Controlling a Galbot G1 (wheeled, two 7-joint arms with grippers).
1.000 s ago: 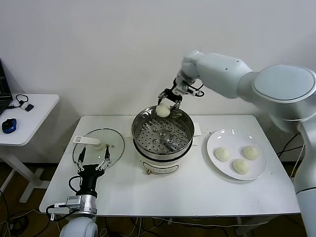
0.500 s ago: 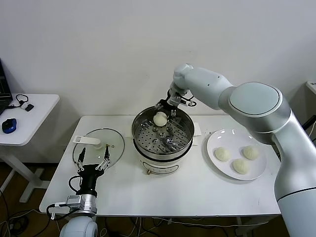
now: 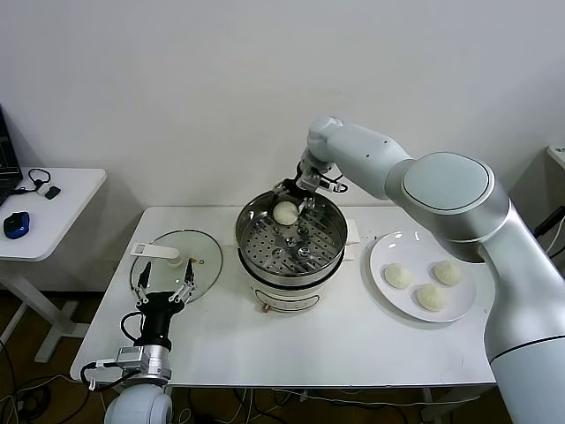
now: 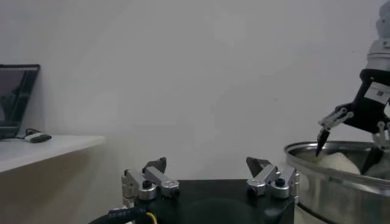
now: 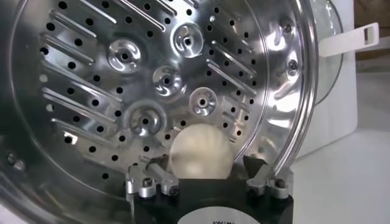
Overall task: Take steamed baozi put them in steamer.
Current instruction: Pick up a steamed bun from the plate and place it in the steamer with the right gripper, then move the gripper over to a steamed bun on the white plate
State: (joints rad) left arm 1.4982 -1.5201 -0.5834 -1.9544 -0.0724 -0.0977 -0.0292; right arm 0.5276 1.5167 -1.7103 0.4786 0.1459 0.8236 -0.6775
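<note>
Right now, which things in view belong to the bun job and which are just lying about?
Job: steamer; bun in it below the open right gripper; three buns on the plate.
Lying about: glass lid, mouse, side table; left gripper parked.

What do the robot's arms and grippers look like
The right arm has glossy white and pale grey rounded shells with bulbous joints. Its right gripper is black with slim metal-linked fingers and thin black cables at the wrist. The left gripper is the same black type, on a silver wrist collar with a black cable.
</note>
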